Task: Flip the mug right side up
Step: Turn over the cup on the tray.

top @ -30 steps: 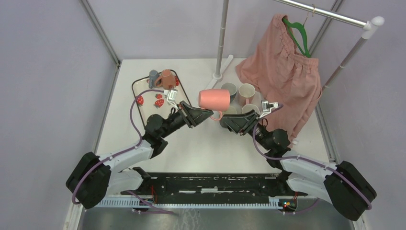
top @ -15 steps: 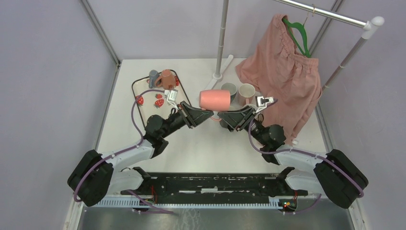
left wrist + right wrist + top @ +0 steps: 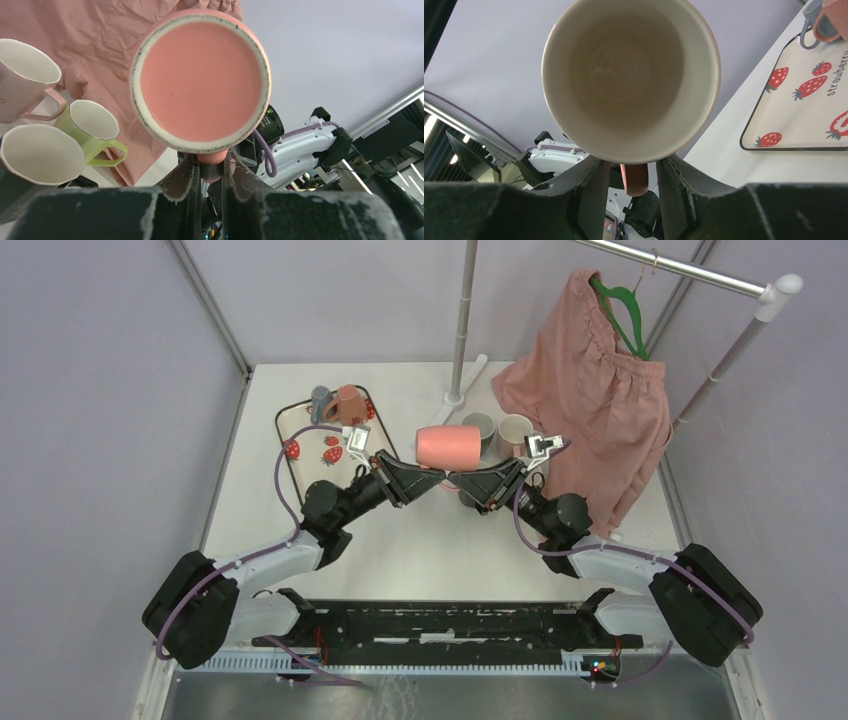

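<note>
Hanging sideways mid-frame, the mug point(image 3: 447, 447) is half-turned — left hand point(image 3: 211, 172) pinches its handle point(image 3: 212, 161), right hand point(image 3: 631, 176) gapes around it; uprighting remains.

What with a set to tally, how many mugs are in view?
7. One salmon mug held sideways aloft; four by the pink cloth: pale pink mug, green mug, white-lined mug, grey-green mug; two on the strawberry tray: grey mug, terracotta mug. Others may be hidden.

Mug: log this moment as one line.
mug: on side, airborne | left gripper: shut on mug | right gripper: open around handle
</note>
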